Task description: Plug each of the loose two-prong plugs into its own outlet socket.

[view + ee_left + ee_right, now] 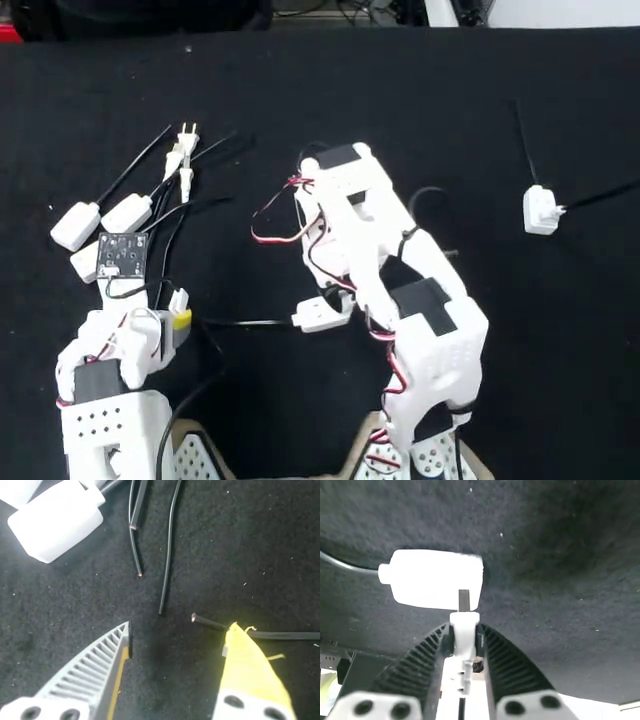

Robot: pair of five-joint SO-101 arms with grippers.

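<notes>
One small white two-prong plug [464,624] is sitting clamped in the right gripper [464,632], whose ribbed jaws are pressing shut on its flat sides. Its dark prong is pointing at a rounded white plastic outlet socket [437,579] lying just ahead on the black cloth-covered table [560,555]; I cannot tell whether the prong is touching the socket face or entering a slot. Judging by its look, the plug is going to handle as a light, rigid, rather smooth piece of plastic, best held on the broad sides of the body behind the prongs, which are looking thin enough to bend under a crooked push. The socket is seeming just as light, so it is likely going to slide across the cloth unless something is bracing its far end. Three more loose white plugs [184,152] are lying at the far left of the table, near a cluster of white sockets [100,220]. The left gripper [180,627] is hanging wide open over the cloth, nothing lying between its grey ribbed finger [107,652] and yellow-taped finger [250,665], with thin black cables [170,545] running just beyond it.
</notes>
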